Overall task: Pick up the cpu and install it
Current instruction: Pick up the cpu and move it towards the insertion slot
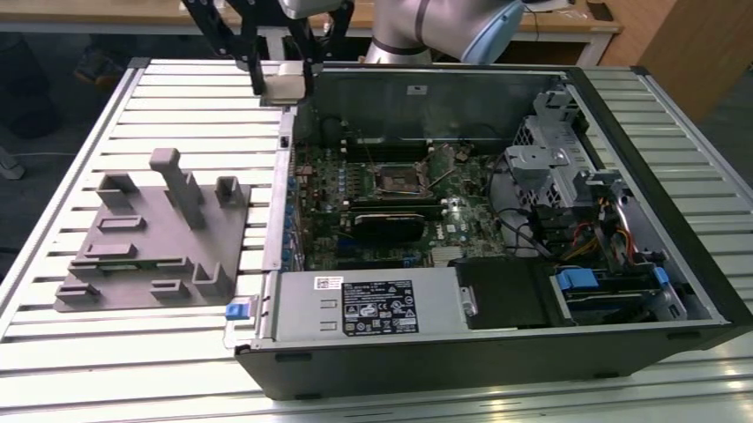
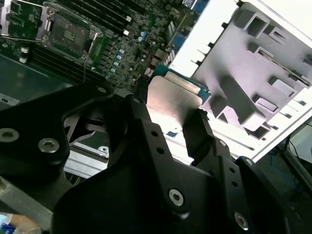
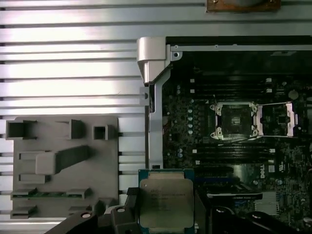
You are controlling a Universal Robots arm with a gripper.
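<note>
The end effector [image 1: 285, 81] hangs from the arm [image 1: 438, 26] at the far side of the scene in the exterior view, its two black fingers [image 1: 257, 69] closed on the cpu [image 1: 286, 89], one finger on each of two opposite edges; the cpu is clear of every surface, held in the air just above the far corner of the open case [image 1: 495, 357], on the case wall that faces the fixture [image 1: 141, 247]; in the second wrist view the end effector [image 2: 170, 119] grips the cpu [image 2: 173, 97] with its silvery top turned to the camera and a green edge showing at the far end; in the first wrist view the end effector [image 3: 165, 217] holds the cpu [image 3: 165, 197] flat, metal top up, over the line where the case wall meets the board [image 3: 195, 146]; the grey fixture [image 3: 63, 161] lies on the slatted counter [image 1: 176, 97] beside the case, on the exterior view's left, well apart from the cpu; the socket [image 3: 235, 120] sits in the middle of the board, uncovered, with its metal frame [image 3: 285, 119] swung open to one side; the socket [image 1: 400, 179] is well apart from the held cpu, deeper inside the case; the fixture [image 2: 253, 73] and socket [image 2: 68, 34] flank the cpu in the second wrist view.
</note>
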